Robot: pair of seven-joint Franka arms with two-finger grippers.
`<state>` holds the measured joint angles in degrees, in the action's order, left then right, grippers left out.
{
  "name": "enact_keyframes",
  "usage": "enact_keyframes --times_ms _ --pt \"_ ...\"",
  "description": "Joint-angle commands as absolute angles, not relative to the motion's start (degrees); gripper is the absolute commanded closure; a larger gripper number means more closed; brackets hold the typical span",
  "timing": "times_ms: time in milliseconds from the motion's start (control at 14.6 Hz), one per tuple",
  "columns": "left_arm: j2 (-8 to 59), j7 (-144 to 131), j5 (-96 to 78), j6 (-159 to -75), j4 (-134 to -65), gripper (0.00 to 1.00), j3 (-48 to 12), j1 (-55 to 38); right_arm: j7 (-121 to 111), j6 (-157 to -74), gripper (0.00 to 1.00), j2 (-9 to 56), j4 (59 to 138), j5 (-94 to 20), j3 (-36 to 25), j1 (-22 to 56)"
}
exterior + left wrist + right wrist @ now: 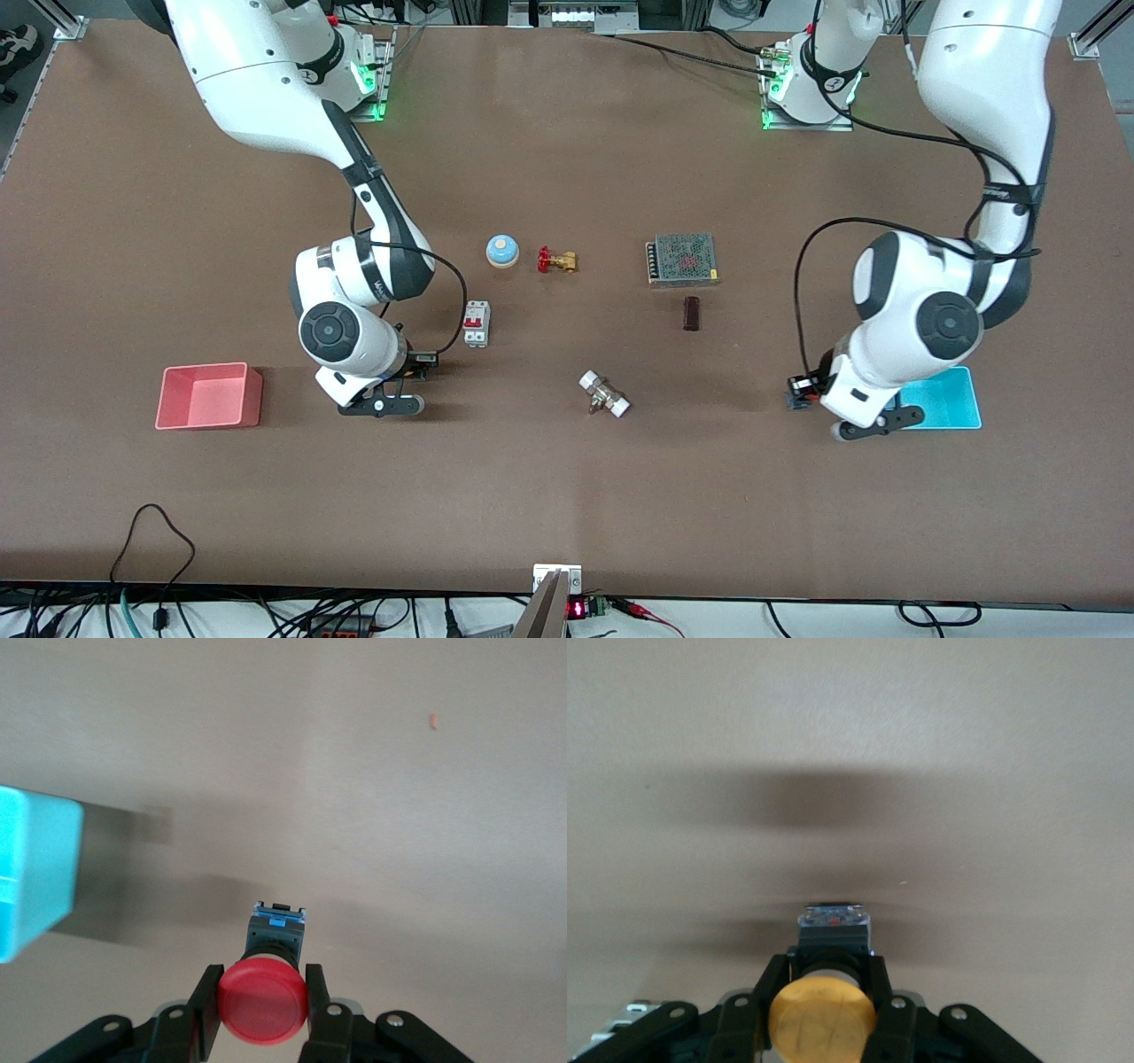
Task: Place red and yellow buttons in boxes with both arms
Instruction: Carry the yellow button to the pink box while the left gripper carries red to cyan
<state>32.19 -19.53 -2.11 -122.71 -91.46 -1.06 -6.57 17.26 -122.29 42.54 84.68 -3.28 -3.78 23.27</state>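
My left gripper (800, 390) is shut on the red button (263, 1001), whose dark base points at the table. It hangs above the table just beside the cyan box (943, 399), on the side toward the table's middle; the box's corner shows in the left wrist view (31, 868). My right gripper (418, 361) is shut on the yellow button (822, 1020) and holds it above bare table, between the pink-red box (210, 396) and a white circuit breaker (477, 322). Both boxes look empty.
A blue-and-white bell (502, 250), a brass valve with a red handle (556, 260) and a grey mesh-topped power supply (682, 259) stand mid-table. A dark brown block (692, 313) and a white-ended fitting (604, 394) lie nearer the front camera.
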Motion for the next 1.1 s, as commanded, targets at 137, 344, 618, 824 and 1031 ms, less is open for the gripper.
enact_keyframes --times_ms 137,344,618,824,1031 --pt "29.4 -8.8 0.2 -119.6 -91.5 0.68 -1.3 0.2 14.4 -115.5 0.64 35.8 83.3 -3.0 -4.4 18.0" --pt "29.4 -3.5 0.4 -119.6 -90.9 0.68 -1.3 3.3 7.2 -110.1 0.64 35.5 79.8 -2.9 -4.4 11.5" --pt "30.1 2.4 3.2 -119.9 -90.9 0.68 -1.3 7.6 -6.1 -109.2 0.64 36.5 78.8 -1.7 -4.4 2.9" --pt "32.0 2.8 5.3 -120.9 -90.8 0.68 -1.3 9.1 -10.0 -110.2 0.64 38.0 78.2 2.4 -4.7 0.4" --pt "34.6 2.8 6.2 -123.6 -90.9 0.68 -1.3 9.8 -10.1 -112.8 0.64 40.6 77.7 4.1 -4.7 -0.5"
